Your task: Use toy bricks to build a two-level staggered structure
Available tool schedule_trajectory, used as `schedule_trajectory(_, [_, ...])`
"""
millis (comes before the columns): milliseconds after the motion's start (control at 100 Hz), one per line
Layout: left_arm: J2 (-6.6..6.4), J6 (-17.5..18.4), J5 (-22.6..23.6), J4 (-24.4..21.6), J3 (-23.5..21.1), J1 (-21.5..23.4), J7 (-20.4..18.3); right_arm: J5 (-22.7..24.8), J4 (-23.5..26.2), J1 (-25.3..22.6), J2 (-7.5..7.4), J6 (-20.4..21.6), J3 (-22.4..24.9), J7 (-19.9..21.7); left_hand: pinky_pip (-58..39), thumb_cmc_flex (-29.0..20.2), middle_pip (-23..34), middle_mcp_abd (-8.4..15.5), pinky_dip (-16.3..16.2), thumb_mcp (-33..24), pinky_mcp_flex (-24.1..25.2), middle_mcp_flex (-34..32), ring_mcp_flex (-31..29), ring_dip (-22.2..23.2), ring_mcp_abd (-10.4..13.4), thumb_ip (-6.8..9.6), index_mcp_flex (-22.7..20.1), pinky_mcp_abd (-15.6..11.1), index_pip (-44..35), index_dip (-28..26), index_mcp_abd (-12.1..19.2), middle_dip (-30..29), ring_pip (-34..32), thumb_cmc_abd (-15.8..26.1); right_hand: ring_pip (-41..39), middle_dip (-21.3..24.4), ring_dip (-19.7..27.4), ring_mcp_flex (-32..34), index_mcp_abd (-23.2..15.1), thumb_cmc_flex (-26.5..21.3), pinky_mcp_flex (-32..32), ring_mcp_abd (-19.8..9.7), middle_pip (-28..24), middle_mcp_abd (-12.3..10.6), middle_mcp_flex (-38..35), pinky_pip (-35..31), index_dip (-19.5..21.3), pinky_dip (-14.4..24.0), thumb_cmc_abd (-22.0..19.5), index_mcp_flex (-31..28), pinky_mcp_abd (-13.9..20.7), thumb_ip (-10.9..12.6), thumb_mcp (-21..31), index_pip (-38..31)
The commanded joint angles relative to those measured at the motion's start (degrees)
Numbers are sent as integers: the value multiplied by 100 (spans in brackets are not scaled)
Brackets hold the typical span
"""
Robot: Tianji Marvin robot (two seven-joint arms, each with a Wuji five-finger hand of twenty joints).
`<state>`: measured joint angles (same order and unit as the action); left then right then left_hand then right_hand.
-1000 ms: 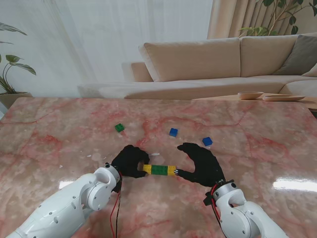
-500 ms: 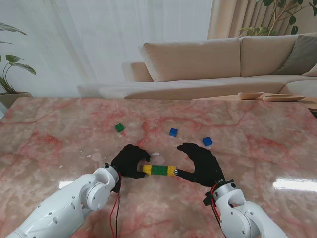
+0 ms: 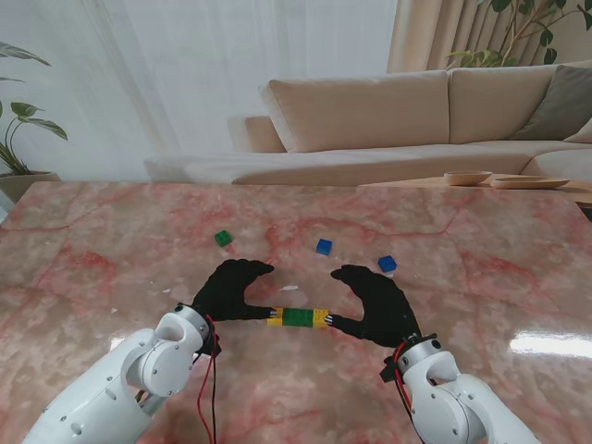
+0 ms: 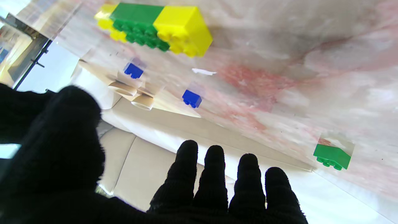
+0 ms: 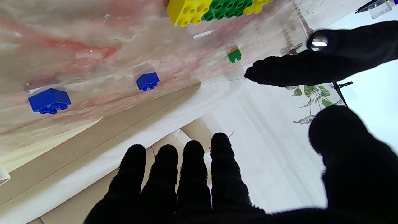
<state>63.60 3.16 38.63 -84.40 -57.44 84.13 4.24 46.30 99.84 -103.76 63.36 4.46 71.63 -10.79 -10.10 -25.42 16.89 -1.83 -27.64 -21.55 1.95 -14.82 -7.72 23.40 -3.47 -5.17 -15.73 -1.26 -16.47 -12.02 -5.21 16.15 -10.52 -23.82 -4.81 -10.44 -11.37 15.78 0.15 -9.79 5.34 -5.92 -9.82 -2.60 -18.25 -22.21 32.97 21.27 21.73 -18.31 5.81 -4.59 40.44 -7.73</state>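
Bricks (image 3: 298, 317) mid-table, flanked by left hand (image 3: 228, 290), right hand (image 3: 375, 303); both spread, holding nothing.

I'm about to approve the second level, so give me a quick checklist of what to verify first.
1. Base row yellow-green-yellow, in line on the table: ok.
2. Left robot hand open, holding nothing: ok.
3. Right robot hand open; contact with the row's end: cannot tell.
4. Loose bricks available: green brick, two blue bricks: ok.
5. Second-level brick picked: not ok.
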Motion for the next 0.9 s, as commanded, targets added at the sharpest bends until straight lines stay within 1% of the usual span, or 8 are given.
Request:
schedule_trajectory(0, [6,-26,-73,-122,-38,136,-6,2,31,-8,-9,-50,22,97,-419,-195,-181,115,262,1034,-11,196,54,-147,218,280,-164,-159,153,79,70,-187,199,567,-33,-7,-115,46,-140,-1,-29,-115,34,-112,8,-95,-74,-33,57,-52,22,114,53,-24])
schedule_trajectory(10, [9,-29,-108,-145,-60,162,-7,4,33,-5,-10,-51,24,103,-545,-245,-201,119,306,1316,-25,205,47,-161,229,330,-174,-139,161,82,77,-216,211,724,-33,-6,-116,50,-140,-4,-28,-116,35,-106,11,-95,-74,-33,58,-52,22,115,54,-25])
schedule_trajectory(30, [20,-35,-188,-180,-98,207,-5,6,38,-1,-12,-52,28,117,-624,-271,-241,121,340,1442,-41,190,31,-183,241,363,-221,-129,182,95,87,-250,239,774,-32,-6,-118,52,-134,-2,-25,-113,36,-111,11,-97,-74,-32,57,-53,21,115,54,-25])
schedule_trajectory(110, [54,-50,-492,-332,-247,396,-13,20,57,13,-21,-55,47,171,-888,-71,-333,147,420,1691,-105,157,-31,-251,289,461,-317,-116,235,122,127,-342,309,1242,-34,-6,-123,76,-131,4,-18,-115,35,-112,3,-100,-74,-32,56,-49,21,114,52,-24])
schedule_trajectory(130, [65,-66,-580,-368,-281,447,-13,27,62,16,-23,-58,52,183,-1159,-106,-338,152,682,1919,-82,167,-37,-284,303,564,-340,-112,297,146,126,-380,313,1374,-37,-6,-126,87,-127,5,-16,-118,33,-121,-1,-101,-74,-32,55,-51,20,114,51,-25])
schedule_trajectory(320, [156,-28,-1173,-665,-600,892,132,58,120,50,-43,-92,112,327,-1572,261,-421,134,886,2015,-131,119,-165,-365,279,774,-417,-202,627,257,116,-425,374,1953,-32,-4,-138,126,-131,6,2,-126,39,-121,-7,-109,-73,-33,58,-58,17,116,50,-30])
schedule_trajectory(580, [172,308,-1593,-914,-932,1327,111,75,113,166,-59,-158,131,459,-1907,256,-502,151,998,2044,-127,35,-333,-394,292,890,-259,-194,950,327,136,-472,366,2026,-60,-6,-162,255,-125,13,62,-116,34,-132,-51,-137,-73,-30,60,-68,3,119,43,-38])
schedule_trajectory(890, [163,439,-1627,-957,-1153,1600,124,37,-112,417,-68,-221,63,545,-1899,96,-490,162,1093,2009,-83,21,-327,-397,322,883,-433,-196,863,277,202,-464,384,1920,-86,-8,-194,388,-109,15,121,-110,37,-142,-118,-173,-74,-29,66,-86,-28,124,30,-51])
